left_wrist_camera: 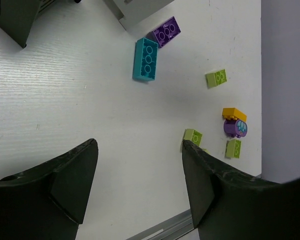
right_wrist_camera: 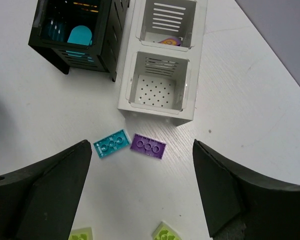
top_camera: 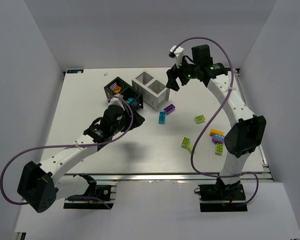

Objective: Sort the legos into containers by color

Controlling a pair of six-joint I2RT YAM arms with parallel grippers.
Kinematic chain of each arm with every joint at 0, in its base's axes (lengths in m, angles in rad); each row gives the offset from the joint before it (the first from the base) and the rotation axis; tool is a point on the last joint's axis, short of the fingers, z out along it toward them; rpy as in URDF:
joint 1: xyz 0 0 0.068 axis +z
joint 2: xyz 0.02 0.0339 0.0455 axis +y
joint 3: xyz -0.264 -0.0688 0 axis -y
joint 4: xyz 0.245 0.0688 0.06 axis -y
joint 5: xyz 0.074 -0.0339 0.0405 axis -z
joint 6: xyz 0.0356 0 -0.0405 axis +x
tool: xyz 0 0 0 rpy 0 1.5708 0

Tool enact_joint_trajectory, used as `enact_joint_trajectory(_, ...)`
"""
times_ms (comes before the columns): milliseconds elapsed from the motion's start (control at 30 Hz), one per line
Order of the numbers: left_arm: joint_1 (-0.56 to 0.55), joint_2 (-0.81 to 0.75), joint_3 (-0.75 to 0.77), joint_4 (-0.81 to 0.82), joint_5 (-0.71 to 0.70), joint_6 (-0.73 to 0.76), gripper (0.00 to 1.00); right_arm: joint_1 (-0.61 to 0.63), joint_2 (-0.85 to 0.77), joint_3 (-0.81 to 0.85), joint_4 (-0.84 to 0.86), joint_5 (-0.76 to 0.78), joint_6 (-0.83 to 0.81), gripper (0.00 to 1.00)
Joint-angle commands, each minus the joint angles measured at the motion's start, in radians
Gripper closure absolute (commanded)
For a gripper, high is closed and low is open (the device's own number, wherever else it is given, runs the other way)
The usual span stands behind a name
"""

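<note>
Teal lego (right_wrist_camera: 111, 143) and purple lego (right_wrist_camera: 148, 146) lie studs down, end to end beneath the spread, empty jaws of the right gripper (right_wrist_camera: 141, 162). Their long axes run roughly finger to finger, just short of the white container (right_wrist_camera: 190, 70). Only the right wrist view looks into its farther compartment, where a purple piece (right_wrist_camera: 171, 41) lies; the left wrist view shows the left gripper (left_wrist_camera: 138, 147) parted and empty, lime legos (left_wrist_camera: 215, 78) ahead to its right.

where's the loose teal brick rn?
Top view, centre: the teal brick lies flat just in front of the white container, beside and left of the purple brick.
</note>
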Motion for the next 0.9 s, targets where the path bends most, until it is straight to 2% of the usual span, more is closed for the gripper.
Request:
enact_joint_trajectory(0, -0.02, 0.021, 0.065, 0.015, -0.017, 0.029, 0.22, -0.037, -0.048, -0.022, 0.003, -0.083, 0.036, 0.14)
enact_joint_trajectory(167, -0.086, 0.103, 0.136, 0.024, -0.017, 0.041, 0.19, -0.143, -0.106, -0.074, -0.003, -0.194, 0.083, 0.11)
enact_joint_trajectory(300, -0.155, 0.215, 0.218, -0.003, -0.042, 0.075, 0.14, -0.227, -0.183, -0.156, -0.026, -0.295, 0.045, 0.11)
enact_joint_trajectory(400, -0.198, 0.329, 0.315, -0.054, -0.062, 0.12, 0.14, -0.299, -0.239, -0.245, -0.035, -0.413, -0.001, 0.16)
enact_joint_trajectory(500, -0.224, 0.467, 0.454, -0.142, -0.095, 0.166, 0.13, -0.335, -0.275, -0.317, -0.058, -0.439, -0.054, 0.35)
enact_joint_trajectory(533, -0.239, 0.505, 0.496, -0.169, -0.129, 0.182, 0.06, -0.342, -0.28, -0.341, -0.078, -0.439, -0.07, 0.5)
enact_joint_trajectory(633, -0.256, 0.659, 0.668, -0.29, -0.192, 0.235, 0.05, -0.353, -0.295, -0.372, -0.093, -0.456, -0.094, 0.73)
enact_joint_trajectory(700, -0.256, 0.754, 0.74, -0.368, -0.247, 0.261, 0.04, -0.359, -0.31, -0.403, -0.087, -0.461, -0.096, 0.73)
enact_joint_trajectory(733, -0.256, 0.78, 0.801, -0.388, -0.269, 0.265, 0.04, -0.362, -0.316, -0.413, -0.081, -0.459, -0.096, 0.64)
enact_joint_trajectory(833, -0.256, 0.866, 0.89, -0.439, -0.322, 0.296, 0.04, -0.366, -0.344, -0.455, -0.046, -0.441, -0.088, 0.43)
enact_joint_trajectory(867, -0.256, 0.886, 0.909, -0.452, -0.332, 0.313, 0.04, -0.366, -0.349, -0.463, -0.037, -0.436, -0.087, 0.42)
